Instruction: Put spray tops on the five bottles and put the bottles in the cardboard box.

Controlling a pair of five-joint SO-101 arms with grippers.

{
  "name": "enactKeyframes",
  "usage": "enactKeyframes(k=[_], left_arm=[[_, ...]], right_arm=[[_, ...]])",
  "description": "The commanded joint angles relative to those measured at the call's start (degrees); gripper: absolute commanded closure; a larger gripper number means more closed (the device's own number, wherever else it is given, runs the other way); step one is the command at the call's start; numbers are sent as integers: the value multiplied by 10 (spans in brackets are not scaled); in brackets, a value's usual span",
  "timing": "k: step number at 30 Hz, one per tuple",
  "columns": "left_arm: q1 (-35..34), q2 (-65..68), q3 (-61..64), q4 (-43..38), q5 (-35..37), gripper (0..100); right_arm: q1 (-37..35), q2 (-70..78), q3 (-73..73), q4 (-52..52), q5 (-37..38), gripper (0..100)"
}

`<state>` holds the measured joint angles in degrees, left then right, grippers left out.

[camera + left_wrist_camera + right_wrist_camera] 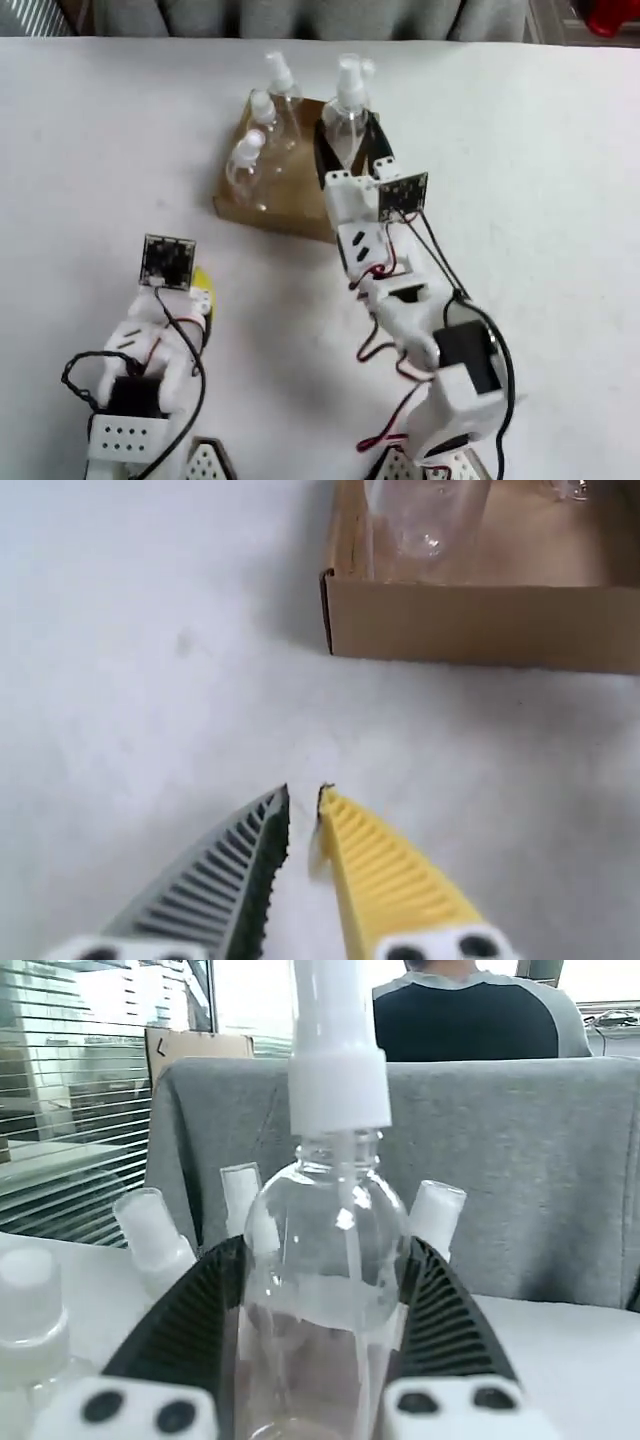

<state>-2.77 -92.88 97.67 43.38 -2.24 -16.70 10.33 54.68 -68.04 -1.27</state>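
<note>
My right gripper (352, 142) is shut on a clear bottle (350, 108) with a white spray top, held upright at the right end of the cardboard box (285, 210). In the right wrist view its black fingers (190, 1330) press both sides of this bottle (325, 1220). Several other clear bottles (246, 160) with white tops stand in the box, and their tops (150, 1228) show around the held one. My left gripper (305, 798) hovers shut over bare table, short of the box wall (480, 625), with nothing between its grey and yellow fingers. From above, the left gripper (197, 287) sits at the lower left.
The white table (520, 150) stretches wide on both sides of the box. A grey padded backing (560, 1160) runs along the table's far edge. Red and black cables (385, 345) hang off the right arm.
</note>
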Motion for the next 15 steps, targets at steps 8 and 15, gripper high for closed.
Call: enactKeyframes(k=[8, 15], left_arm=[[-4, -7, -3, 4, -8, 932], [-2, -7, -3, 4, -8, 932]], right_arm=[[13, 15, -41, -18, 4, 982], [13, 10, -36, -15, 4, 982]])
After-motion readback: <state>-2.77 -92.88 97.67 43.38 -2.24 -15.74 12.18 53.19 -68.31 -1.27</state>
